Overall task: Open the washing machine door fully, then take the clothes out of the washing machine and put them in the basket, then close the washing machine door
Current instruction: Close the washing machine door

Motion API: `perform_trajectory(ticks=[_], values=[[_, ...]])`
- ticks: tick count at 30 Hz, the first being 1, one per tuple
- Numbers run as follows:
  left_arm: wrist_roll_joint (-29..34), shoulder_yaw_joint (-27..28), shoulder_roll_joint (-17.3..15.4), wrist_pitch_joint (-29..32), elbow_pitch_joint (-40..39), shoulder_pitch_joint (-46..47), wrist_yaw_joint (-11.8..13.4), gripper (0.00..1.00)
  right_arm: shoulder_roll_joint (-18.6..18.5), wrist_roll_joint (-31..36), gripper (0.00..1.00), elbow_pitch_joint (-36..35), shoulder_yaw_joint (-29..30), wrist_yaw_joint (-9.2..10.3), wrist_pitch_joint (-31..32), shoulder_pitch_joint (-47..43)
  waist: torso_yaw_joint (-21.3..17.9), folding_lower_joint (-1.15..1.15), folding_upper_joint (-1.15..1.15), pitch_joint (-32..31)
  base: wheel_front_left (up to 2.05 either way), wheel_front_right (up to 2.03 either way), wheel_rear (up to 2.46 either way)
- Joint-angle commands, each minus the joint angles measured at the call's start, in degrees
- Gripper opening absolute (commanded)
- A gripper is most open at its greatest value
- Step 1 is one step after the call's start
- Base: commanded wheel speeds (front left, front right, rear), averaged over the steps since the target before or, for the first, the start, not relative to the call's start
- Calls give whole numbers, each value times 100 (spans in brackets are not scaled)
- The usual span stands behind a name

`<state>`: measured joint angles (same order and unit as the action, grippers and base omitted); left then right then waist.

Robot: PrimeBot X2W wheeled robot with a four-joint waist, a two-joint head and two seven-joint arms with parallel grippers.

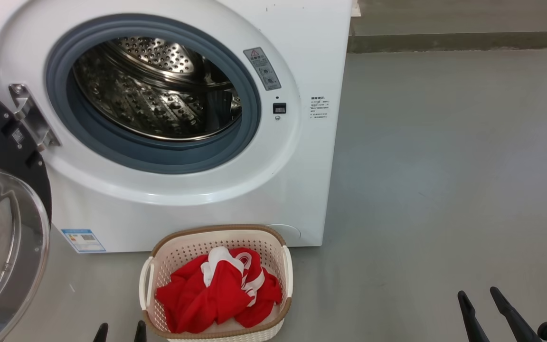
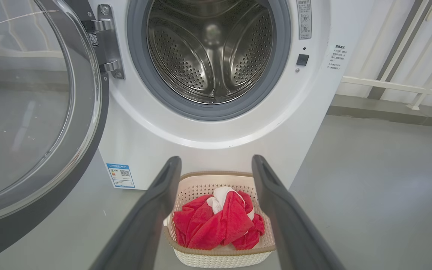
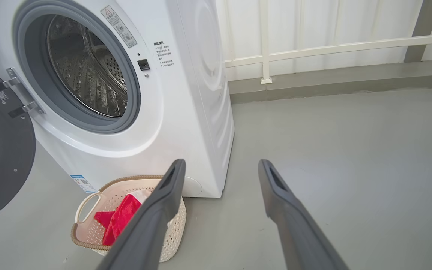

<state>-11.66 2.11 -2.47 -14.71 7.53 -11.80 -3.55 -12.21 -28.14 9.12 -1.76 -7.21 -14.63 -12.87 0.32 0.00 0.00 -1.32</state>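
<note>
The white washing machine (image 1: pixel 297 156) stands with its steel drum bare inside. Its door (image 1: pixel 3 228) hangs swung wide on the left, black rim and glass bowl facing me. Red and white clothes (image 1: pixel 219 289) lie bunched in the cream basket (image 1: pixel 280 237) on the floor in front of the machine. My left gripper (image 1: pixel 119 328) pokes up just left of the basket, open and holding nothing; in its wrist view the gripper (image 2: pixel 216 162) frames the basket (image 2: pixel 223 258) and clothes (image 2: pixel 219 221). My right gripper (image 1: pixel 480 295) hovers open over bare floor at the lower right, as the gripper (image 3: pixel 221 165) in its own view confirms.
Grey floor (image 1: pixel 444 190) spreads to the right of the machine. A low kerb (image 3: pixel 332 80) and a white railing (image 3: pixel 313 48) run behind. The open door (image 2: pixel 32 112) takes up the room to the left of the machine.
</note>
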Motion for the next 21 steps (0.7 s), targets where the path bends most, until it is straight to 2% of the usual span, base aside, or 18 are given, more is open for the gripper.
perform_trajectory(ticks=[1, 11, 21], values=[[2, 180, -41, -29, -112, 170, -13, 100, -124, 26, 100, -139, -126, -28, -37, 96, 13, 0, 0, 1, 0, 0, 0], [-128, 158, -41, -29, -62, 231, 21, 100, -121, 36, 100, -110, -246, -28, -37, 131, 306, 0, 0, 30, 0, 0, 0], [-224, 158, -41, -29, 7, 228, 131, 100, -194, 46, 100, -59, -557, -28, -37, 332, 1019, 0, 0, 54, 0, 0, 0]])
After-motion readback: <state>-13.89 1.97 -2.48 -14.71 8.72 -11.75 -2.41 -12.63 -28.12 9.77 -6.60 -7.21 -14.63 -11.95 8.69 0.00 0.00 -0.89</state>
